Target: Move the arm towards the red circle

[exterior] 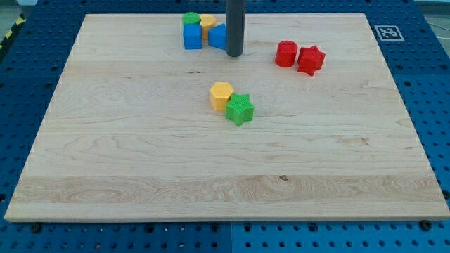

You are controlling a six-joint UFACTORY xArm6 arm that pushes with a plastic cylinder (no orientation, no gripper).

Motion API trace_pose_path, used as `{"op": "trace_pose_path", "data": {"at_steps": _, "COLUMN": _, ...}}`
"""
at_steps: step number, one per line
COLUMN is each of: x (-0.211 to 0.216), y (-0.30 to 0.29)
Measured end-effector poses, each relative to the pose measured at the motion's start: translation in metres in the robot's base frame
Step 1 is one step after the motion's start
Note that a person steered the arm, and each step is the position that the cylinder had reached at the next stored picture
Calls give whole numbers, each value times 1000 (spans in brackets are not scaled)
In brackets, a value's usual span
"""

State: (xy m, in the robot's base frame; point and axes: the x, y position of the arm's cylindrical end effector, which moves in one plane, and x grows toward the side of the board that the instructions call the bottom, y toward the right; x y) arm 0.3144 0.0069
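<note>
Writing: none readable; a black-and-white square marker (388, 32) sits on the blue base, just outside the counter's top right corner.
Counter: pale wood board (140, 154), lying on a blue perforated base (436, 84).
Room: a yellow-and-black striped strip (8, 31) shows at the view's top left; little else shows.
End effector: a dark rod with no jaws, so nothing to open or close; my tip (234, 54) rests on the board, touching the right side of a blue block (217, 36).
Red circle: red cylinder (285, 53), to the tip's right, near but apart, touching a red star (311, 60).
Top cluster: blue cube (192, 36), green cylinder (190, 19), yellow block (208, 23).
Centre: yellow hexagon (221, 94) touching a green star (240, 109).
</note>
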Motion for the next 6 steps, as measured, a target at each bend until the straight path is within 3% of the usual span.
{"op": "trace_pose_path", "data": {"at_steps": 1, "x": 17, "y": -24}}
{"op": "trace_pose_path", "data": {"at_steps": 3, "x": 18, "y": 39}}
{"op": "trace_pose_path", "data": {"at_steps": 6, "x": -18, "y": 35}}
